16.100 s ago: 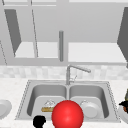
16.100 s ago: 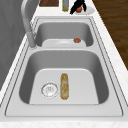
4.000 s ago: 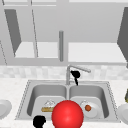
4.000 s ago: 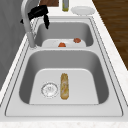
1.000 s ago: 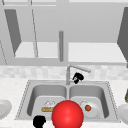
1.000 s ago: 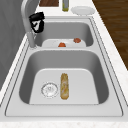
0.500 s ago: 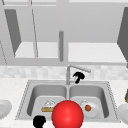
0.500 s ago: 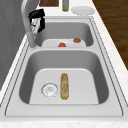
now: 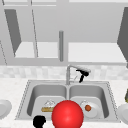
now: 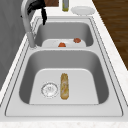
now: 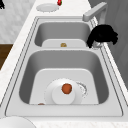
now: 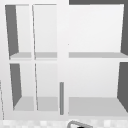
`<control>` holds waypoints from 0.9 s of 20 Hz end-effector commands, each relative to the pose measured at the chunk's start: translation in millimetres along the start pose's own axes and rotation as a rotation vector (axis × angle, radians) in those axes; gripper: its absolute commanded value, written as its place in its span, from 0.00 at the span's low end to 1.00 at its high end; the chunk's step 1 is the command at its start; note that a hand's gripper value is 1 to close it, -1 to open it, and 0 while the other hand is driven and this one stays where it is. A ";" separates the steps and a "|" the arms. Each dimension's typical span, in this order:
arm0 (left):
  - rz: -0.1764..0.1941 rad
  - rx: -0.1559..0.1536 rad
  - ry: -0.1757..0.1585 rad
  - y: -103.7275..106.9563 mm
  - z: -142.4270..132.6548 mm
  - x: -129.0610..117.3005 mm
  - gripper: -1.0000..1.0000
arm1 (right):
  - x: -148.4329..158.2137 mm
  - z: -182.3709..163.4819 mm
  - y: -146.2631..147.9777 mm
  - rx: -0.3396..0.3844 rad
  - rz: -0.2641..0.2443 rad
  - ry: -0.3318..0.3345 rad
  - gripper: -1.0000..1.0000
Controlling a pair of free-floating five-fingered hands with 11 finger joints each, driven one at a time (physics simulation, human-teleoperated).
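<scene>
My right hand (image 9: 82, 74) hangs just under the tip of the faucet spout (image 9: 78, 67), which points right over the right basin. Its fingers droop loosely downward and are clear of the spout. In the left side view the same hand (image 10: 38, 5) sits at the spout's end (image 10: 26, 7). From the right it (image 11: 102, 35) shows below the spout (image 11: 96, 12). My left hand (image 9: 39, 121) floats low at the sink's front edge beside a large red ball (image 9: 67, 115).
The left basin holds a baguette (image 10: 64, 86) beside the drain (image 10: 49, 89). A white plate (image 11: 63, 93) in the right basin carries a small orange-red item (image 11: 66, 88). Plates (image 9: 3, 107) (image 9: 123, 112) and a bottle (image 10: 65, 5) stand on the counter.
Over the last second my right hand has slid slightly right along the spout towards its tip. The left hand and the things in the basins have not moved.
</scene>
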 end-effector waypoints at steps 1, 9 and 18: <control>0.000 0.000 0.000 0.0 0.0 0.0 0.50 | -10.3 17.2 -13.0 0.008 0.032 0.010 0.00; 0.000 0.000 0.000 0.0 0.0 0.0 0.50 | -35.2 61.9 -15.6 0.017 0.042 0.030 0.00; 0.000 0.000 0.000 0.0 0.0 0.0 0.50 | -44.4 114.8 -16.0 0.062 0.022 0.097 0.00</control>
